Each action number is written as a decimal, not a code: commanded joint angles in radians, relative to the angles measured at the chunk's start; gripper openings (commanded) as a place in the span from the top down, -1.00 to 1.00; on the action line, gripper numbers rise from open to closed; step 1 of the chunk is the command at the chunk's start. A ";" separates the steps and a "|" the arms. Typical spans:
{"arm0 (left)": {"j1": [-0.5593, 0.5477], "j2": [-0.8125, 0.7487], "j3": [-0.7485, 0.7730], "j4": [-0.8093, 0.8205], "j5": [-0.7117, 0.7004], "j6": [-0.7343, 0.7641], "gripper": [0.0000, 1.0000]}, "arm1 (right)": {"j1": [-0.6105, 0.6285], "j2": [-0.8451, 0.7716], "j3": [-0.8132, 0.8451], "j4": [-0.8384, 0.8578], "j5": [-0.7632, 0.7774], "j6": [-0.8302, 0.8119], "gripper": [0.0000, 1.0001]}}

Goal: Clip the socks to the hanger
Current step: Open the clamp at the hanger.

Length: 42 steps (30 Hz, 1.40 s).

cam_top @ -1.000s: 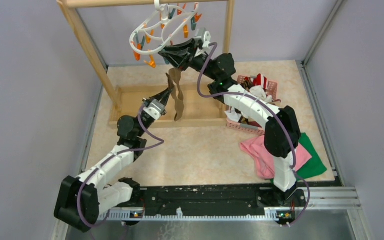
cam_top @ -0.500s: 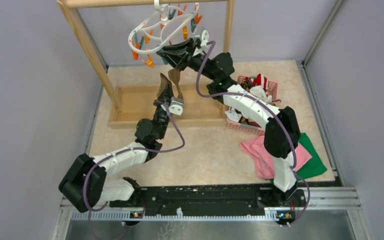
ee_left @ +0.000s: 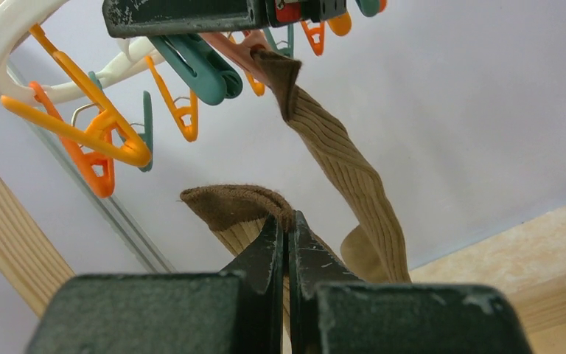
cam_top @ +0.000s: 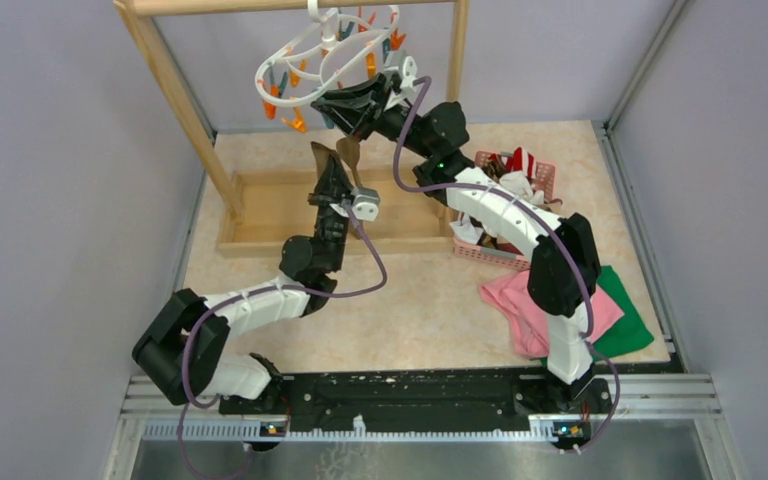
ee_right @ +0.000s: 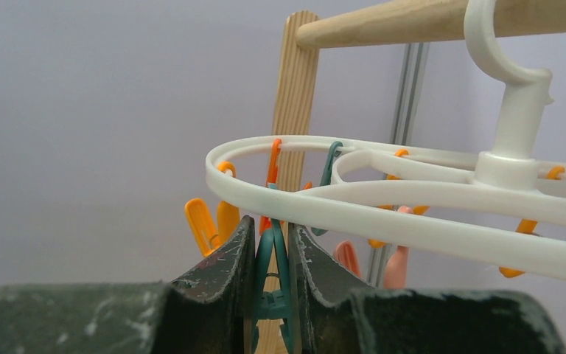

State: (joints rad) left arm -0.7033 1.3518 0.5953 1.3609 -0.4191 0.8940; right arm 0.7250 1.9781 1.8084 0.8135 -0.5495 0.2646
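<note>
The white hanger (cam_top: 322, 55) hangs by its hook from the wooden rack, with orange and teal clips below its ring (ee_right: 383, 198). My right gripper (ee_right: 271, 237) is shut on a teal clip (ee_right: 269, 258) and squeezes its handles; that clip's jaws (ee_left: 197, 68) show in the left wrist view. An olive-brown ribbed sock (ee_left: 343, 166) hangs by one end from a salmon clip (ee_left: 237, 46) right beside it. My left gripper (ee_left: 289, 221) is shut on the dark cuff of a second, matching sock, just below the clips. From above, the left gripper (cam_top: 326, 168) sits under the right gripper (cam_top: 338, 108).
The wooden rack has a slanted post (cam_top: 175, 95), a top bar (ee_right: 413, 21) and a tray base (cam_top: 265, 205). A pink basket (cam_top: 545, 178) of mixed socks stands to the right. Nearer lie a pink cloth (cam_top: 520, 300) and a green cloth (cam_top: 628, 322).
My left arm has turned its gripper, keeping the second sock's held end at about the same height under the clips. The right gripper and hanger have barely moved.
</note>
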 commanded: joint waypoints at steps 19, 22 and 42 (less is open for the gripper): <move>-0.002 0.039 0.146 -0.028 -0.014 0.020 1.00 | 0.023 0.014 0.082 -0.075 -0.071 -0.023 0.75; -0.003 0.038 0.153 -0.029 -0.017 0.019 1.00 | 0.023 0.015 0.084 -0.084 -0.067 -0.027 0.76; -0.001 0.055 0.204 -0.092 -0.021 -0.011 1.00 | 0.023 0.008 0.078 -0.099 -0.074 -0.042 0.76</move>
State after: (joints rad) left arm -0.7029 1.4033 0.7574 1.2503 -0.4335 0.8902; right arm 0.7265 1.9839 1.8484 0.7242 -0.5697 0.2276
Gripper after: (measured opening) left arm 0.014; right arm 0.170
